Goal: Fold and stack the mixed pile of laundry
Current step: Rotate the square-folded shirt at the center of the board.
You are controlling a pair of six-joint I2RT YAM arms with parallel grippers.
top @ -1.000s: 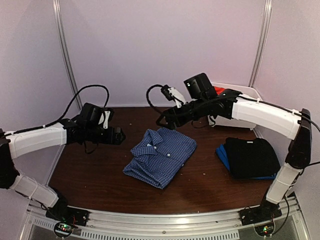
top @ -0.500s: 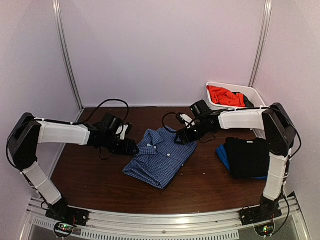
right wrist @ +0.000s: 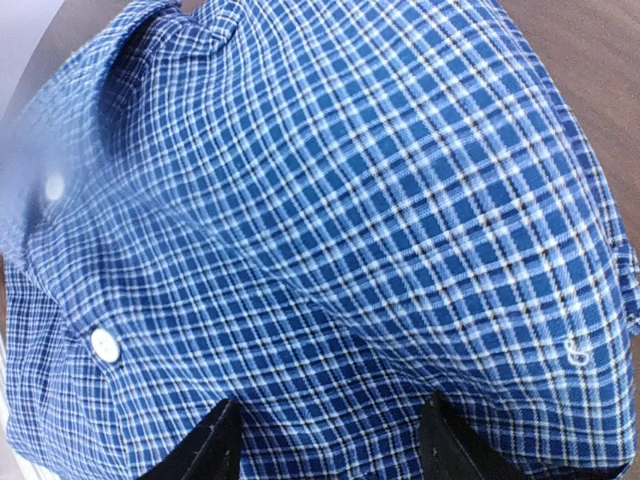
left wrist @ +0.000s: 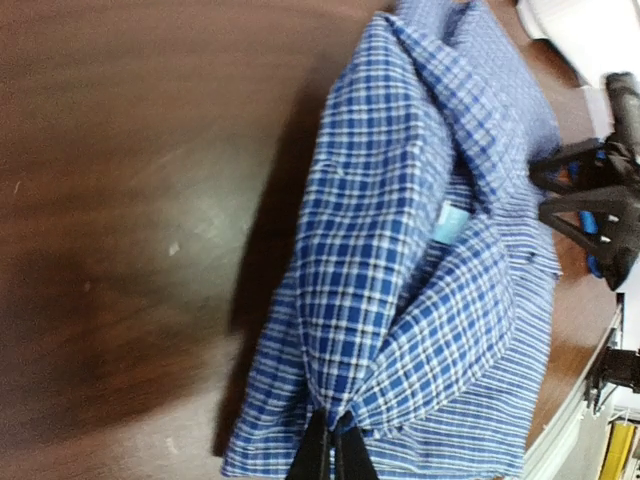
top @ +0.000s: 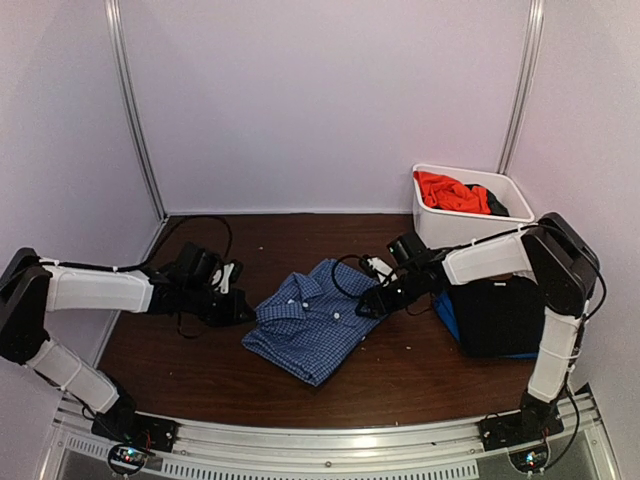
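The blue-and-white checked shirt (top: 310,325) lies folded mid-table, its left side bunched up. My left gripper (top: 243,312) is low at the shirt's left edge. In the left wrist view it (left wrist: 333,452) is shut, pinching a pleat of the checked shirt (left wrist: 400,250). My right gripper (top: 372,303) is at the shirt's right edge. In the right wrist view its fingers (right wrist: 215,445) stand wide apart, with the checked shirt (right wrist: 330,200) bulging between them. A folded black garment (top: 500,315) rests on a blue piece (top: 443,312) at the right.
A white tub (top: 440,228) stands at the back right, holding an orange T-shirt (top: 450,190) and a dark piece (top: 498,205). Purple walls enclose the brown table (top: 180,350) on three sides. Cables trail behind both wrists.
Both arms came down to the shirt's two edges. The left gripper went from open to shut on the left edge and the shirt bunched there. The right gripper narrowed slightly.
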